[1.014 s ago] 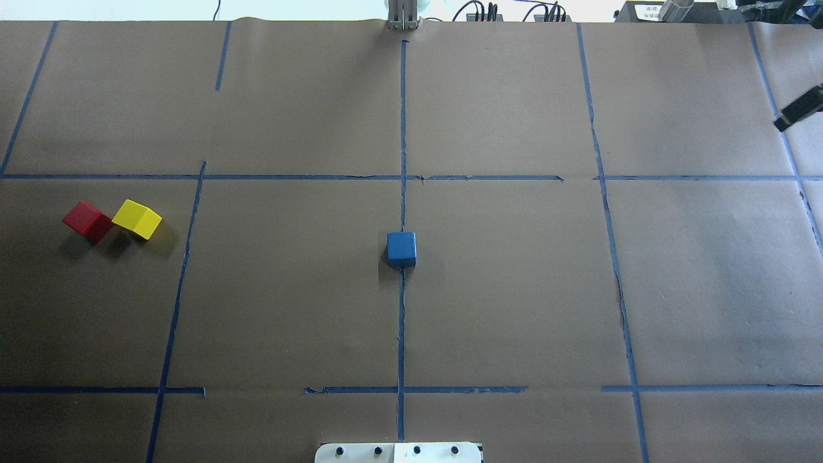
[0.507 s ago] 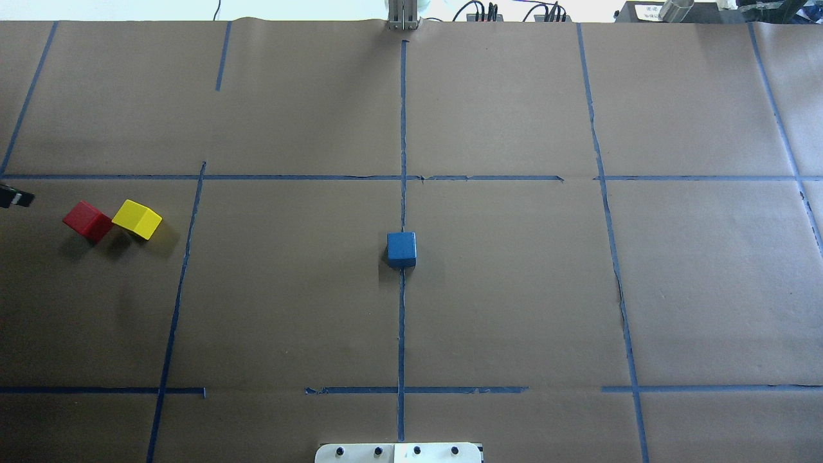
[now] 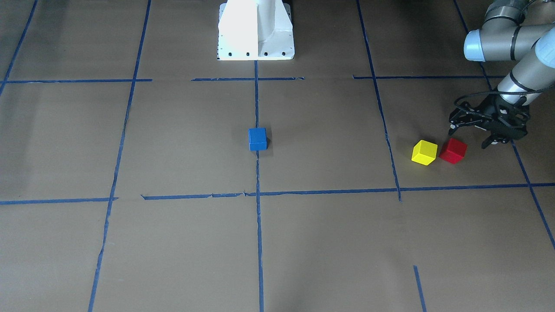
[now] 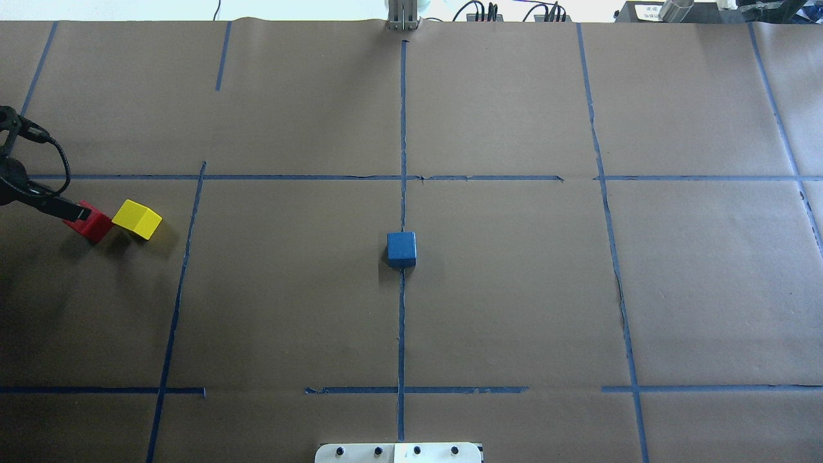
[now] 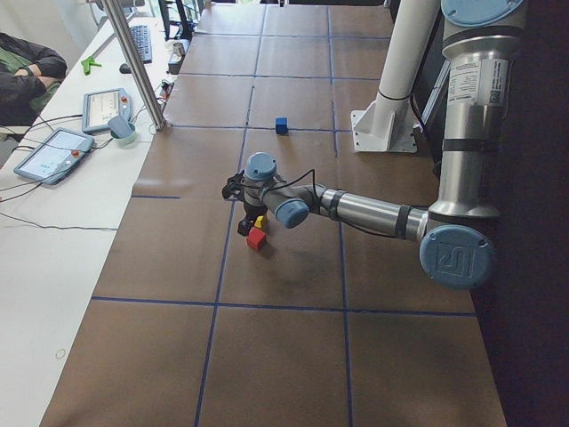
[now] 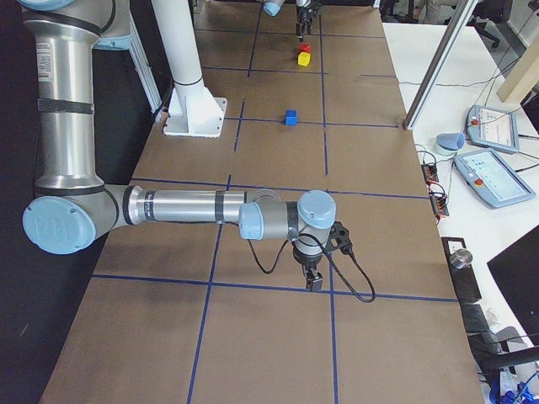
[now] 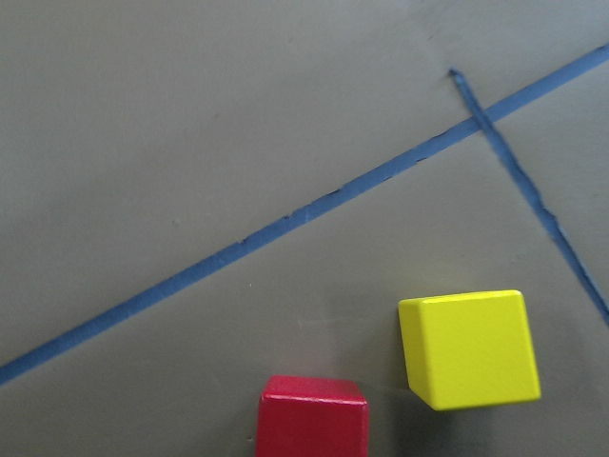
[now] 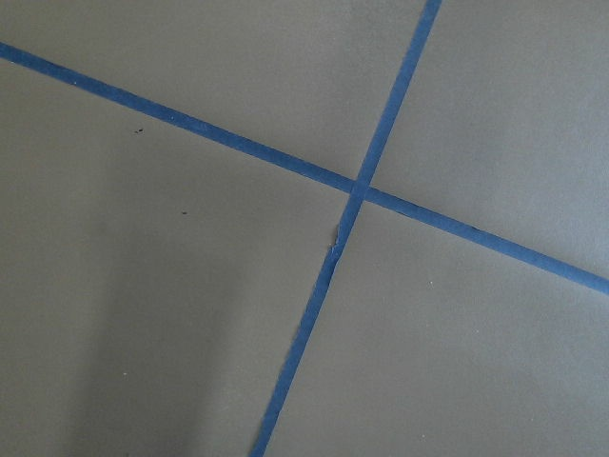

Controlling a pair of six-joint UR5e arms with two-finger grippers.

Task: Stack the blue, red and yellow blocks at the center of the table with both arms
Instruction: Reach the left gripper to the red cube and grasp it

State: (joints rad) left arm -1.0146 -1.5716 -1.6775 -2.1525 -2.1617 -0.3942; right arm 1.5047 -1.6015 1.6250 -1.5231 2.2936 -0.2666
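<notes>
Assessing progress, we find one step of three apparently done. The blue block (image 4: 401, 249) sits alone at the middle of the table (image 4: 514, 289), on the centre tape line (image 4: 402, 128) and well apart from every edge. Nothing is on top of it, and we judge it to be the stack's base.

The red block (image 3: 453, 151) and yellow block (image 3: 424, 152) rest on the paper near the edge on the robot's left, about midway between the robot's edge and the operators' edge. They stand just beside each other, and the wrist view shows a narrow gap between them. Neither is lifted.

The left gripper (image 3: 469, 135) hangs over the red block with its fingers spread and nothing between them. Whether a fingertip touches the block we cannot tell. We judge the step in hand to be the approach for picking up red.

The right gripper (image 6: 313, 282) shows only in a side view, low over bare paper toward the edge on the robot's right and well apart from all the blocks. Whether it is released or clenched we cannot tell.

Outstanding: grasp, carry and place red on blue, then do the same for yellow. The yellow block stands close enough to be nudged during the grasp.
</notes>
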